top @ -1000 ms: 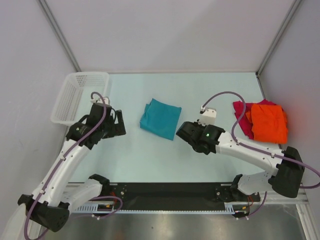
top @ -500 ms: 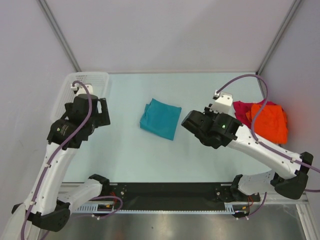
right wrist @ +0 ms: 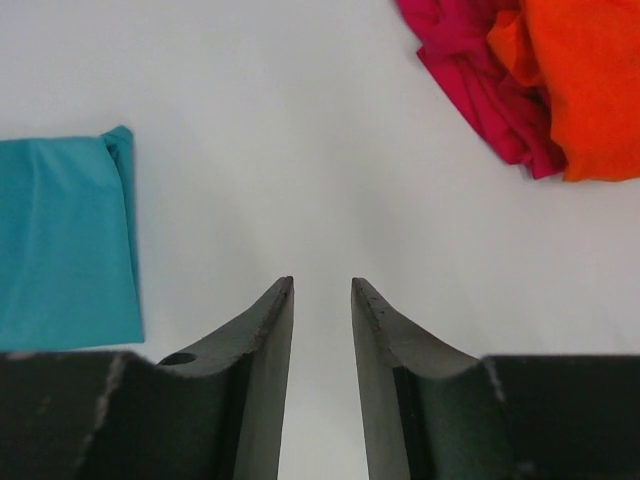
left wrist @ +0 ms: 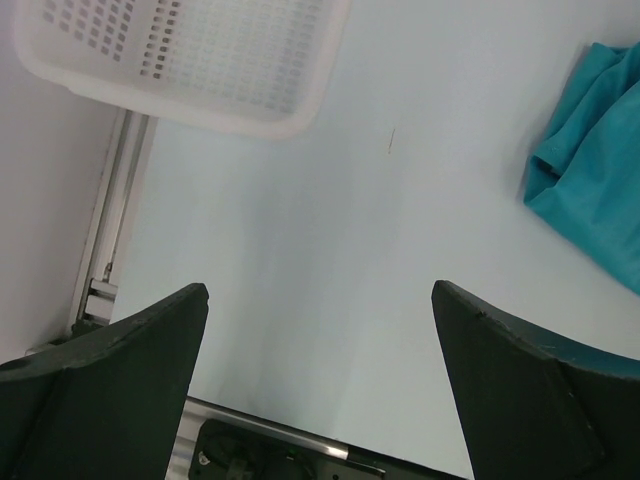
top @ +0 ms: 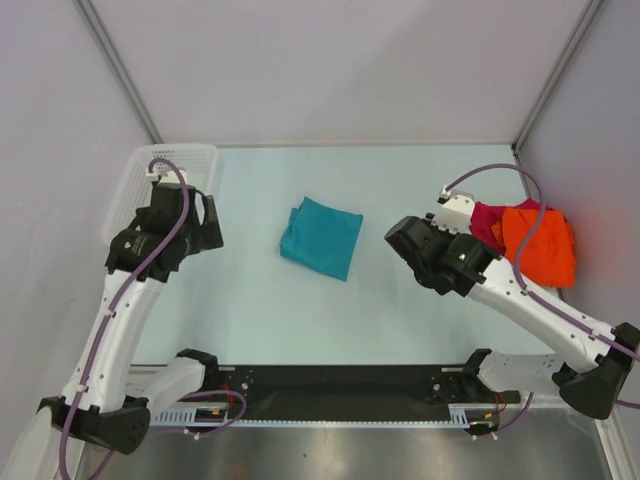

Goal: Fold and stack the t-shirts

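Right pincer (right wrist: 322, 285) has risen higher, to the right of the teal t-shirt (top: 321, 237), which lies folded mid-tabletop (top: 400, 180); jaws slightly parted, empty. Left pincer (left wrist: 318, 290) spread wide, empty, left of teal. Orange t-shirt (top: 540, 245) overlaps crumpled magenta t-shirt (top: 485, 225), far right of teal.

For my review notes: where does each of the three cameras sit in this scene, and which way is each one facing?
Top external: fixed above and behind the bases, looking down on the table; shows the left arm, right arm, basket and all three shirts.
Left wrist: looks down past the wide-open left gripper at the basket and the teal shirt.
Right wrist: looks down past the right gripper, fingers slightly apart, at the teal shirt, magenta shirt and orange shirt.
Shared: the teal shirt appears in all three views.
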Controlling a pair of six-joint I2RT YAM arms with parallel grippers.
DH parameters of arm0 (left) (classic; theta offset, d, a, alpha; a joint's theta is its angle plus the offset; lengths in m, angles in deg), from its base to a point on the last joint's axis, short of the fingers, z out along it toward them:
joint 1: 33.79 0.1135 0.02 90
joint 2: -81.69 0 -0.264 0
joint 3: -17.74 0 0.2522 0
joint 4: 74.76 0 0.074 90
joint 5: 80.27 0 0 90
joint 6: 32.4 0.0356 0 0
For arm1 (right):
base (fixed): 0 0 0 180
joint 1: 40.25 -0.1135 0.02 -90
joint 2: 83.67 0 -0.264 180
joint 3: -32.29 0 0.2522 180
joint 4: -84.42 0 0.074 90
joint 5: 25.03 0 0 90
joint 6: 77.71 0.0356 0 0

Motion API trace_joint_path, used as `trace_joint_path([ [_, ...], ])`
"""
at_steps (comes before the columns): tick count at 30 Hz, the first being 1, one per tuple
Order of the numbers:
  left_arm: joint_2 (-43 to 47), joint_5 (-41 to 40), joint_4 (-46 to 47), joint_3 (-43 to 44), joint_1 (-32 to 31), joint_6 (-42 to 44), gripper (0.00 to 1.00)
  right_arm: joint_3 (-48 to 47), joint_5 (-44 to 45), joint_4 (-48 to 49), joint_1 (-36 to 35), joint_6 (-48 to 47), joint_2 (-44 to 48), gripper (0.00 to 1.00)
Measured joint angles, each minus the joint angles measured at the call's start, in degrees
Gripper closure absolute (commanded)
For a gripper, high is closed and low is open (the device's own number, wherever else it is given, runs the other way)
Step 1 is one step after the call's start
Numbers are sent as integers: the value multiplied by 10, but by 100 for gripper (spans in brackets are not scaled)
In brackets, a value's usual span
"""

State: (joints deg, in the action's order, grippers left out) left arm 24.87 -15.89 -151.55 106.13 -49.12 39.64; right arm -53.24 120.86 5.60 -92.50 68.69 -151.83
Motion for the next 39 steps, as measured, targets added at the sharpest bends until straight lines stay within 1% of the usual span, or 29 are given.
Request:
trace_joint_path([
  [4,-41,30,23,-7,17,0,1,59,-81,73,52,-49,19,62],
  [7,-78,44,46,-8,18,0,0,64,-120,108,59,-73,10,59],
  [11,-120,73,84,-16,19,-2,0,68,-177,158,66,-96,-5,59],
  [13,-148,93,104,-23,20,-7,1,80,-214,193,73,-102,-13,55],
  [16,-192,118,134,-36,20,-12,1,108,-266,245,81,-110,-29,53],
  [19,-233,142,159,-49,20,-13,0,128,-313,289,90,-119,-58,53],
  [23,-283,181,191,-53,20,-15,0,136,-397,356,113,-132,-119,53],
  [29,-315,243,252,-53,19,-20,0,138,-487,442,141,-136,-187,53],
  [33,-364,266,283,-49,12,-21,0,138,-524,482,158,-135,-223,53],
  [39,-432,263,293,-35,-16,-26,1,138,-567,518,179,-129,-271,53],
])
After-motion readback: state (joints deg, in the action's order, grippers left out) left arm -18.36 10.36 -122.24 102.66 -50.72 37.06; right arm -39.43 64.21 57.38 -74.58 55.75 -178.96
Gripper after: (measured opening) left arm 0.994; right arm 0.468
